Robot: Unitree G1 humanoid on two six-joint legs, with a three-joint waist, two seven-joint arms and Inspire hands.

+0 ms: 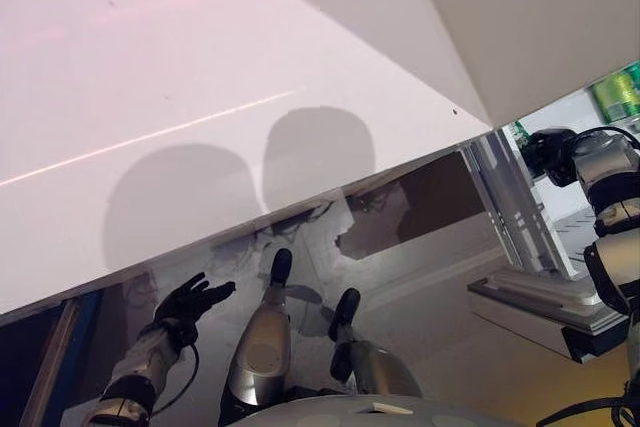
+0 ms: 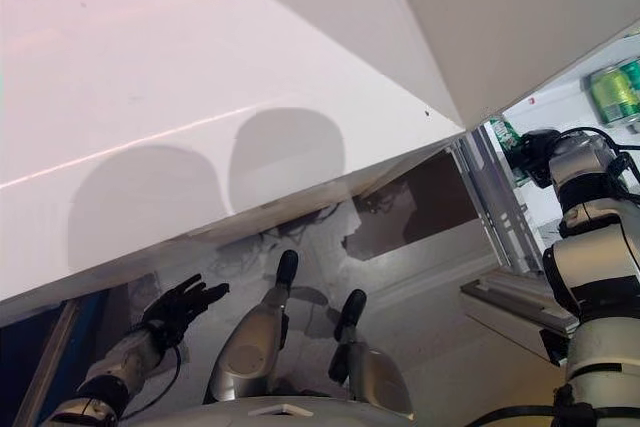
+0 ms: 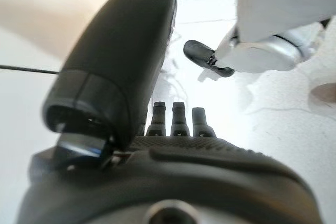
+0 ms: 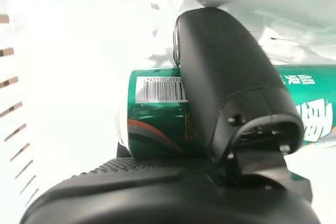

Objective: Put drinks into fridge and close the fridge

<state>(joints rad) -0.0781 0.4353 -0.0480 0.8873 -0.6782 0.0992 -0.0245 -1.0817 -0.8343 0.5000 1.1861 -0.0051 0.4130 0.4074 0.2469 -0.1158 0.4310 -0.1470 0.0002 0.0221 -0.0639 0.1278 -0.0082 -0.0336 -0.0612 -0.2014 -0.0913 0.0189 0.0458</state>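
Left eye view: a broad white flat surface [image 1: 200, 97] fills most of the frame, seen from above; the left hand [image 1: 190, 302] hangs low near the grey floor [image 1: 440, 317], fingers spread and holding nothing. At far right the right hand [image 1: 548, 152] is raised into the fridge interior [image 1: 575, 112], with a sliver of green can [image 1: 519, 133] showing just beside it, and other green cans [image 1: 615, 95] stand on a shelf further in. Right eye view: same layout — right hand [image 2: 528, 154] at the fridge opening beside the white door-shelf rails [image 2: 500, 217], the held can [image 2: 506, 134] partly visible at its fingers, the stored cans [image 2: 612, 94] well above and behind the wrist. Left wrist view: the thumb [image 3: 115, 56] stands out straight, fingertips [image 3: 178, 116] lined up and extended over the pale floor; nothing in the palm. Right wrist view: the thumb [image 4: 226, 77] lies across a green can [image 4: 157, 111] with a barcode label, the can lying against the palm — hand closed around it, bright white fridge wall behind.
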